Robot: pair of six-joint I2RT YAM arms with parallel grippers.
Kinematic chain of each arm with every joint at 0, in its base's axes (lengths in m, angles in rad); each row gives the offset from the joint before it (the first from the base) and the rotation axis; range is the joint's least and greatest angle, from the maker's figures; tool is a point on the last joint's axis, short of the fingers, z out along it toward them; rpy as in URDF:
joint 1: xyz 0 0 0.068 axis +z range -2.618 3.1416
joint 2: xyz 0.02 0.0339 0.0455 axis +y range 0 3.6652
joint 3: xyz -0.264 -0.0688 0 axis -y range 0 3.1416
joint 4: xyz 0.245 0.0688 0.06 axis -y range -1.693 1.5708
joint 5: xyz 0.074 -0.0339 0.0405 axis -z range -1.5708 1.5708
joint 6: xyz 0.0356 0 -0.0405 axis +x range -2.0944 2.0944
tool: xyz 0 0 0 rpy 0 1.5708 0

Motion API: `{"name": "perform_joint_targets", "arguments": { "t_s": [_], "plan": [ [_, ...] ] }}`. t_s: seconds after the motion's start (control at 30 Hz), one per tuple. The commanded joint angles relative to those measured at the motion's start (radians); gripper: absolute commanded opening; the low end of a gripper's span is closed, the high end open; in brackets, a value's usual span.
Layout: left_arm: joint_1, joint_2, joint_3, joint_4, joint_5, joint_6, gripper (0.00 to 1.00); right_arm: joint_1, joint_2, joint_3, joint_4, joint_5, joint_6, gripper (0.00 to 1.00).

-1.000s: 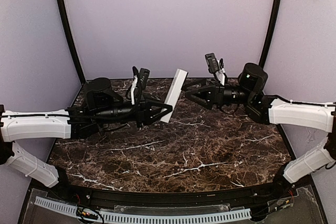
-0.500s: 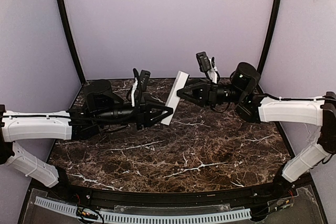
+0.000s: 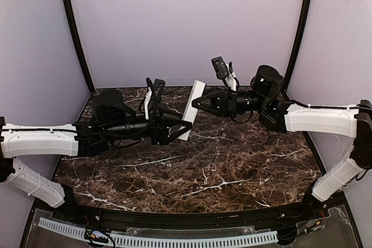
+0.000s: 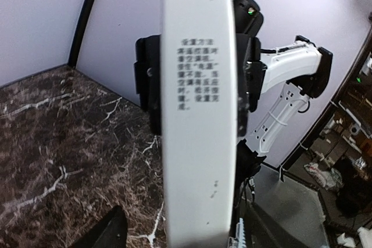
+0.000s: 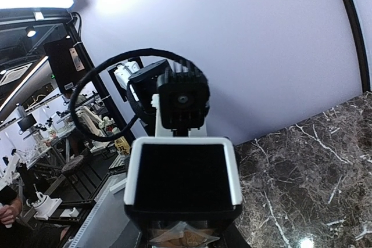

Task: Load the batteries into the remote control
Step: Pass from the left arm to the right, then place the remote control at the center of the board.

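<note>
Remote control [image 3: 190,119] was held in the air over the back of the dark marbled worktop [image 3: 203,166]. It was tilted, upper end leaning right, lower end toward the left arm.

Right end effector [image 3: 195,103]: closed on the upper part of the remote control. In the left wrist view its black pads [image 4: 148,82] pressed against both long edges of the white body [image 4: 197,114], level with the block of printed text [image 4: 199,74].

Left end effector [image 3: 182,130]: at the lower end of the remote control, jaws parted. In its own view the one finger [image 4: 107,232] that showed stood clear of the white edge, with worktop visible between them. The other finger could not be made out. No grip seen on this side.

In the right wrist view the remote control [image 5: 183,172] filled the lower centre as a dark panel with a white rim. The right end effector's own fingers were not distinguishable there.
</note>
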Motion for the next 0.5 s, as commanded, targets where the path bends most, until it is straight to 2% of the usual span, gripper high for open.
{"name": "perform_joint_targets", "arguments": {
  "t_s": [0.0,0.03,0.07,0.23,0.33,0.47],
  "plan": [
    [0.006,-0.081,-0.013,-0.13,-0.134,0.043,0.77,-0.036,-0.043,0.115,-0.357,0.103,-0.166,0.06],
    [0.011,-0.102,-0.013,-0.178,-0.152,0.051,0.85,-0.053,-0.043,0.143,-0.508,0.151,-0.21,0.06],
    [0.025,-0.11,-0.011,-0.203,-0.191,0.054,0.89,-0.069,-0.041,0.166,-0.613,0.202,-0.247,0.06],
    [0.098,-0.127,-0.002,-0.387,-0.325,0.051,0.93,-0.126,0.036,0.298,-1.037,0.431,-0.383,0.05],
    [0.115,-0.102,0.013,-0.457,-0.389,0.048,0.98,-0.124,0.111,0.376,-1.22,0.567,-0.434,0.05],
    [0.123,-0.063,0.039,-0.538,-0.439,0.05,0.99,-0.105,0.226,0.473,-1.422,0.721,-0.487,0.07]
  ]
}}
